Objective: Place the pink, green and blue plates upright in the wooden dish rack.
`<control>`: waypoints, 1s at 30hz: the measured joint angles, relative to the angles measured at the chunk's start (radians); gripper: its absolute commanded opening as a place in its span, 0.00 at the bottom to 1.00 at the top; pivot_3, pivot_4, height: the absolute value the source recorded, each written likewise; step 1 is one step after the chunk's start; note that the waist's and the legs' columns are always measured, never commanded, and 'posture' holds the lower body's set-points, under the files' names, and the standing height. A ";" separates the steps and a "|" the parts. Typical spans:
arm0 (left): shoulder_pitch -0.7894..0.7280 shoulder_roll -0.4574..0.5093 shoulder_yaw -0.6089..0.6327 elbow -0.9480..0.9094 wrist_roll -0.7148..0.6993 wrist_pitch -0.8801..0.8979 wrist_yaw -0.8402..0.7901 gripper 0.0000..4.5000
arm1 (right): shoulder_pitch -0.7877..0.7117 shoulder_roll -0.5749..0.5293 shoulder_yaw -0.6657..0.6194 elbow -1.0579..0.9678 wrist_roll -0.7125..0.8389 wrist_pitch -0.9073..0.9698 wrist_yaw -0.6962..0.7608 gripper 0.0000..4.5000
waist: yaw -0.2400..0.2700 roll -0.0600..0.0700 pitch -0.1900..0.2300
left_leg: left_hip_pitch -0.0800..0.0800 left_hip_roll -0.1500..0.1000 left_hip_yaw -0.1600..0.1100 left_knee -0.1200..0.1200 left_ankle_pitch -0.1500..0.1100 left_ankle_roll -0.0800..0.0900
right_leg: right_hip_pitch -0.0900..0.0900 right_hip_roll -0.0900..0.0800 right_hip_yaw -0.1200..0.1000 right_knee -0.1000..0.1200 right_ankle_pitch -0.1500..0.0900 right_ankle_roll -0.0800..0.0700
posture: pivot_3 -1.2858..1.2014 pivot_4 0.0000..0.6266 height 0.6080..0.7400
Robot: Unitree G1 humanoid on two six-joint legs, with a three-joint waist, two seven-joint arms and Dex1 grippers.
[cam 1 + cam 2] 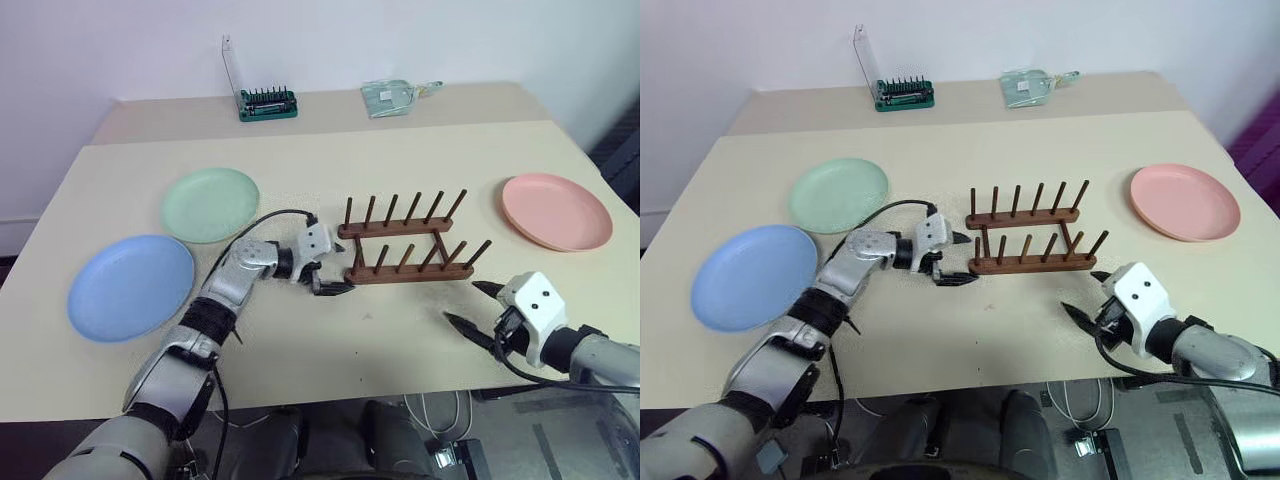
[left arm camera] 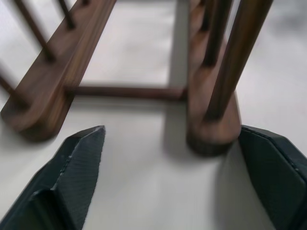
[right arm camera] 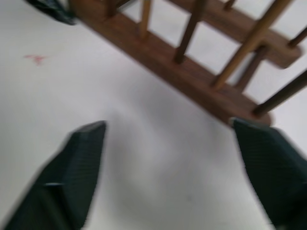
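Observation:
The wooden dish rack (image 1: 405,245) stands empty at mid table. My left gripper (image 1: 337,267) is open at the rack's left end, its fingers level with the two rail ends and gripping nothing. In the left wrist view one rail end (image 2: 213,129) lies just inside a finger. The green plate (image 1: 211,204) and the blue plate (image 1: 131,287) lie flat to the left. Lying flat at the far right is the pink plate (image 1: 556,211). My right gripper (image 1: 472,305) is open and empty near the front edge, right of the rack and pointing at it.
A green screwdriver-bit holder (image 1: 267,104) and a clear plastic packet (image 1: 392,97) sit on the back table. The table's front edge (image 1: 380,395) runs just below my right gripper. Bare tabletop lies between the rack and the pink plate.

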 measured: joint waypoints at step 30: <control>0.017 -0.153 -0.037 -0.117 0.065 0.218 0.447 0.08 | -0.505 0.061 0.318 0.493 -0.314 -0.039 -0.178 0.00 | 0.005 -0.001 -0.001 | 0.002 -0.001 0.000 0.002 0.003 -0.006 | 0.003 0.000 0.000 0.000 0.000 0.000 | 0.52 0.24 0.96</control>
